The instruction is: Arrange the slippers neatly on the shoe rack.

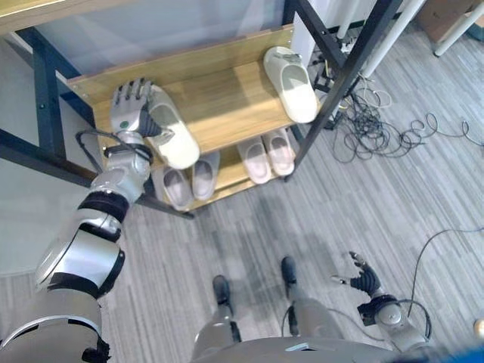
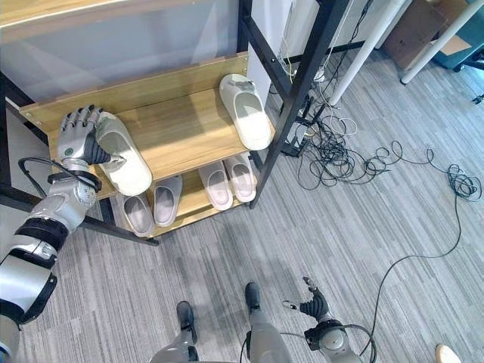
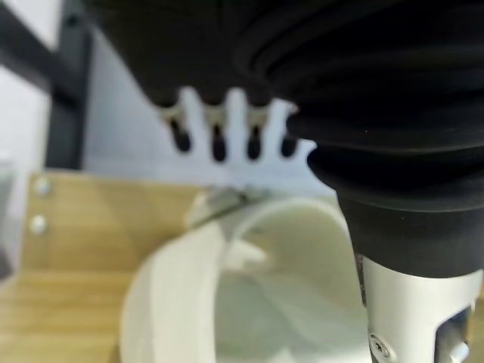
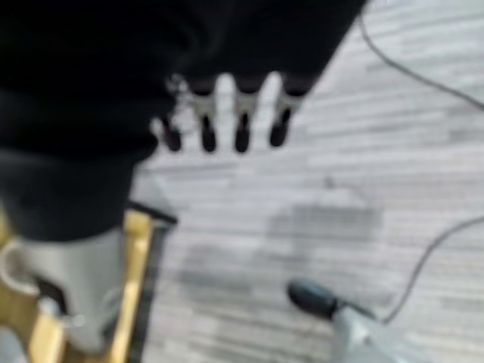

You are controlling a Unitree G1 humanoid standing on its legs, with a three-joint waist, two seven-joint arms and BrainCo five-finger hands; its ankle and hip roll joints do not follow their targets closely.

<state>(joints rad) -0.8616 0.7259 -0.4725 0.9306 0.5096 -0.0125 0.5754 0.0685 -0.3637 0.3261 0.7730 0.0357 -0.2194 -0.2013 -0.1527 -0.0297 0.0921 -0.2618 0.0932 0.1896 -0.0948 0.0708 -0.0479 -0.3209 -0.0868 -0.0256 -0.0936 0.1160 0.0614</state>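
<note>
Our left hand (image 1: 130,106) had its fingers (image 3: 218,140) stretched out nearly straight, with the thumb running down along the inside of the white slipper (image 1: 171,127); whether the thumb truly pinched the strap we could not tell. That slipper lay on the upper shelf (image 1: 227,94) of the shoe rack (image 2: 295,83), at its left end, toe hanging a little over the front edge. Its mate, the second white slipper (image 1: 292,83), lay well apart at the right end of the same shelf. On the lower shelf (image 2: 189,203) we saw a grey pair (image 2: 151,204) and a pink pair (image 2: 230,180), each set side by side.

Our right hand (image 2: 314,305) hung low over the grey floor (image 2: 378,227), its fingers loosely spread and holding nothing.

We judged the step in hand to be grasping the left white slipper. Next, we would need to let go cleanly and bring the two white slippers together, parallel and fully on the shelf.

We could read no brand or writing anywhere.
</note>
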